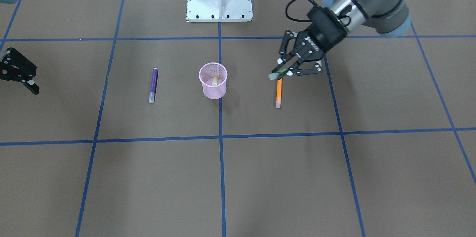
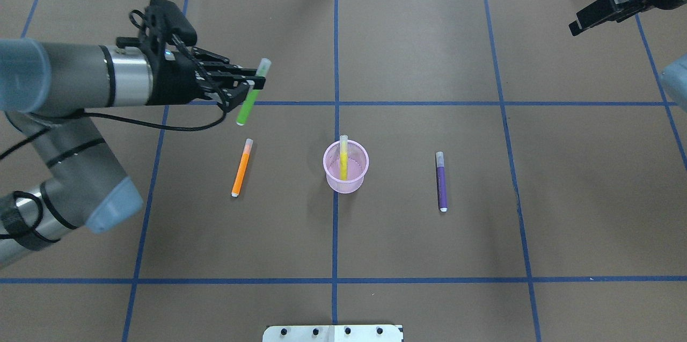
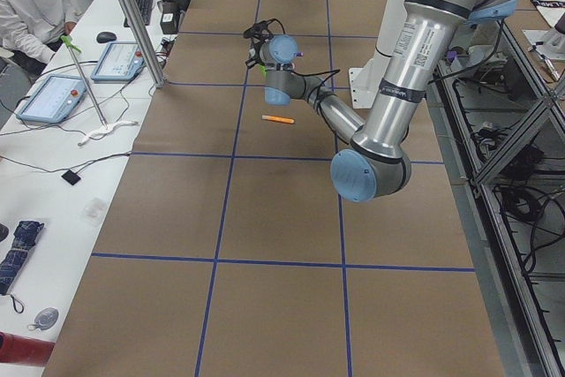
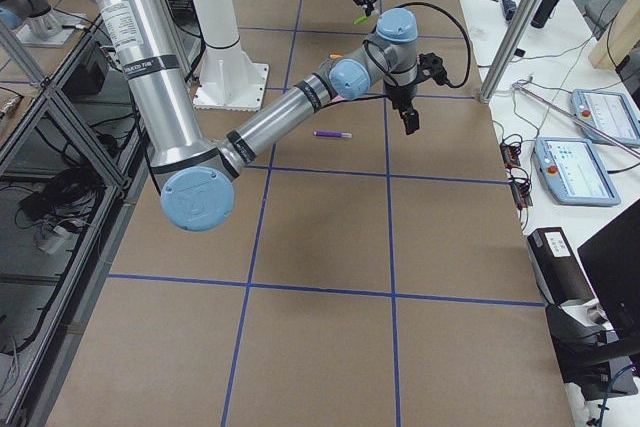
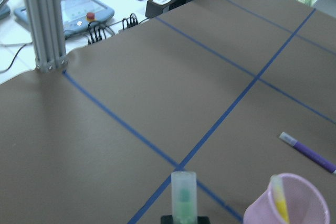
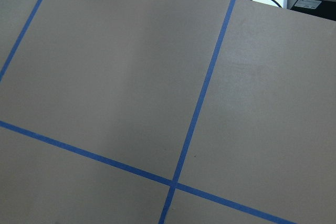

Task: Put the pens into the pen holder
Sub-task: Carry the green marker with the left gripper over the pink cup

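We find the left claw (image 2: 256,84) clamped on a green pen (image 2: 246,108), upper left of the overhead view. The pink cup (image 2: 346,185) sits centre, holding a yellow pen (image 2: 343,155). Right claw (image 2: 577,24), upper right: it is open.

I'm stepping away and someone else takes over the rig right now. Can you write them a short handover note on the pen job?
Left gripper: shut on the green pen, held in the air on the robot's left of the pen holder, not yet over it.
Right gripper: out near the table's right edge, with no pen seen in it. It is open.
Done: the yellow pen stands in the pen holder.
Left to do: drop in the green pen, then collect the orange pen, lying on the table to the holder's left, and the purple pen, lying to its right.
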Tool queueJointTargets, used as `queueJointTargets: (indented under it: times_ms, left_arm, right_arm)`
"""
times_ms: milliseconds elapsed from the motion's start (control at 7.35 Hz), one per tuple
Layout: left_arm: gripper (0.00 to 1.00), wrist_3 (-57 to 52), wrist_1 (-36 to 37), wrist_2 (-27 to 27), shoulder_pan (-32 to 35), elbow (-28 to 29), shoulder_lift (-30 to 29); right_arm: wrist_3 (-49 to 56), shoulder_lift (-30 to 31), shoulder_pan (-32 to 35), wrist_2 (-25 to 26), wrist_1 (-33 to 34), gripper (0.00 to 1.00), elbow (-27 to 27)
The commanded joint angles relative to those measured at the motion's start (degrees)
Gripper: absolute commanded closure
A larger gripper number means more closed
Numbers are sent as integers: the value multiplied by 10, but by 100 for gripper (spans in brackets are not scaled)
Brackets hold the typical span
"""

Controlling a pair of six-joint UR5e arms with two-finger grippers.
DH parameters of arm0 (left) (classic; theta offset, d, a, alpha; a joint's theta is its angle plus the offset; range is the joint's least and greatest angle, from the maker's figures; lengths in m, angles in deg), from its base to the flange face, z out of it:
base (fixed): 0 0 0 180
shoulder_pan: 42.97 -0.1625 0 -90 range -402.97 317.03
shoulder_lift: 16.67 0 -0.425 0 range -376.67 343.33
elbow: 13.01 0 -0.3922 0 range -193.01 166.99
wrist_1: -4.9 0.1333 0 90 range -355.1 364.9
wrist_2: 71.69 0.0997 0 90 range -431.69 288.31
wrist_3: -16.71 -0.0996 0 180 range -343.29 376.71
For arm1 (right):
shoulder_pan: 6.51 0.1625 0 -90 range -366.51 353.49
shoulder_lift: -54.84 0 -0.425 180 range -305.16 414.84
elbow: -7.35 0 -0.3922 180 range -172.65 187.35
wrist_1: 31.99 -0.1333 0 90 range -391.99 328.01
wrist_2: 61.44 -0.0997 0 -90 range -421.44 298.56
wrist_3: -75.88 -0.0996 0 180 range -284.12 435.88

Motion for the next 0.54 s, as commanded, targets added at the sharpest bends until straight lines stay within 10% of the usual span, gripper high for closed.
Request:
queueJointTargets:
  times_ms: [0,408]
  left_arm:
    - [100,-5,-81,148,-100,84,-74]
    - [100,-5,-163,204,-148,183,-116]
  right_arm:
    - [4,3,5,-5,-2,0,-1]
    - [4,4,4,-3,-2,0,-4]
